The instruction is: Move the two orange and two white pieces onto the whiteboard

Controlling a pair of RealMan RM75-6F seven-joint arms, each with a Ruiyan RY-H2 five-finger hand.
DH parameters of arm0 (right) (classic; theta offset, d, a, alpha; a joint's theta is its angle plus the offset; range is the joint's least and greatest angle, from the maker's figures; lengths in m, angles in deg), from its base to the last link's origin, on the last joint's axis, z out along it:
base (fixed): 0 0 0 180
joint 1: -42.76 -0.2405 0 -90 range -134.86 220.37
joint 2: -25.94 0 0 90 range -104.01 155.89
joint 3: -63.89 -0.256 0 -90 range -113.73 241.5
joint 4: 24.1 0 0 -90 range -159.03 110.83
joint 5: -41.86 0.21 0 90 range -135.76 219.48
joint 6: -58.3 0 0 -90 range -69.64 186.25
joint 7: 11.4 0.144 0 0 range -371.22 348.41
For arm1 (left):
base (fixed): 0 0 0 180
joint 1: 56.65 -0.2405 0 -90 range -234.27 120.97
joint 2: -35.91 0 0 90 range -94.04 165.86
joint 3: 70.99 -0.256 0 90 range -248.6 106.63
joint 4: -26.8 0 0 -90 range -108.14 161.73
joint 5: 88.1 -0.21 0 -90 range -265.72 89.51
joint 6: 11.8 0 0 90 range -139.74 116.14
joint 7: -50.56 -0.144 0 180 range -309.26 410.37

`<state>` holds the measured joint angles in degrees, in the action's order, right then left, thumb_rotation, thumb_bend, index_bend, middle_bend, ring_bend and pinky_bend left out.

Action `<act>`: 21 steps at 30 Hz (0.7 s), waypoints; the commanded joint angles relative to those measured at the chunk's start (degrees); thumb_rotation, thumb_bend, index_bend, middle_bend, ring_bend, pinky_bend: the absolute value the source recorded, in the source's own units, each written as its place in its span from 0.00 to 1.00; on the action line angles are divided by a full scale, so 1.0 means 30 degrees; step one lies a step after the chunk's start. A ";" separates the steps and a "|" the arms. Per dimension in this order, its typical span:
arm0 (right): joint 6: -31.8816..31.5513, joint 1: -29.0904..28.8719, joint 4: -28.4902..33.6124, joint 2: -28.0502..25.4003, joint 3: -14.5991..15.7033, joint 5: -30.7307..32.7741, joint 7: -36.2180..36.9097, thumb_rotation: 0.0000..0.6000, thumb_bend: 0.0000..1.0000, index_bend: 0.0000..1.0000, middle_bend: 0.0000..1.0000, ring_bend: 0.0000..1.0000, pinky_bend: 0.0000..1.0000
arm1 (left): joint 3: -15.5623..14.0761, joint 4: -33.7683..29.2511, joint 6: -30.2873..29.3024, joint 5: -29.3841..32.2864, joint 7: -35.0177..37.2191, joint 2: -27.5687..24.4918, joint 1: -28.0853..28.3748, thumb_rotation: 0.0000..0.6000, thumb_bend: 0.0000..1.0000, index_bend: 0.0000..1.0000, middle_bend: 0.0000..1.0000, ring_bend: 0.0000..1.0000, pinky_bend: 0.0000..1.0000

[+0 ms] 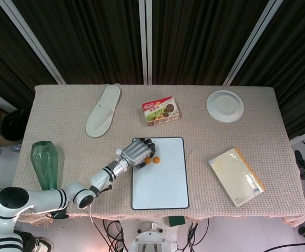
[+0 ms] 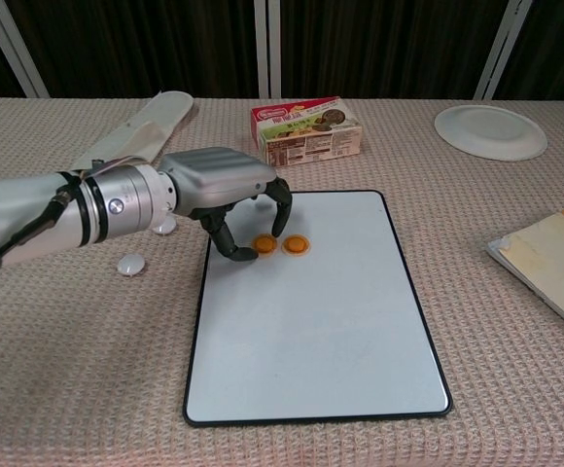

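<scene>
**Left hand arched over the whiteboard's upper left corner**

Near the desk's left edge lies a green vase (image 1: 43, 163); a white slipper (image 1: 103, 111) lies toward the far left corner. Two white pieces (image 2: 130, 263) (image 2: 163, 225) rest on the desk just left of the whiteboard (image 2: 316, 321). The left arm reaches in low from the left, its left hand (image 2: 226, 190) palm-down, fingers (image 2: 230, 245) curved downward and apart, holding an orange piece, tips at the board's surface. Two orange pieces (image 2: 264, 243) (image 2: 296, 244) lie side by side on the board, the left one between the fingertips. A snack box (image 2: 306, 130) sits beyond; a white plate (image 2: 489, 130) and a book (image 1: 236, 175) lie toward the right edge.
</scene>
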<state>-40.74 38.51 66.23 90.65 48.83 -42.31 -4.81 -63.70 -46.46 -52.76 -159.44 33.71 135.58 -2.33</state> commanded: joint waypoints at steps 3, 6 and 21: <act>0.0014 0.0016 -0.0085 0.0039 0.0011 0.0026 0.0073 1.00 0.21 0.00 0.00 0.00 0.00 | 0.0032 -0.0212 0.0250 0.0340 -0.0129 -0.0129 0.0168 1.00 0.30 0.58 0.28 0.18 0.27; 0.0072 0.0011 -0.0115 0.0060 0.0031 0.0046 0.0096 1.00 0.21 0.00 0.00 0.00 0.00 | 0.0063 -0.0348 0.0326 0.0489 -0.0130 -0.0212 0.0251 1.00 0.30 0.58 0.28 0.18 0.27; 0.0129 0.0001 -0.0244 0.0151 0.0025 0.0092 0.0095 1.00 0.21 0.00 0.00 0.00 0.00 | -0.0138 -0.0222 0.0380 0.0509 0.0259 -0.0122 0.0468 1.00 0.30 0.56 0.28 0.18 0.27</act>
<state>-40.36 38.51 65.50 91.11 48.90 -42.04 -4.53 -64.09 -47.17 -51.58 -157.86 34.43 135.16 -0.94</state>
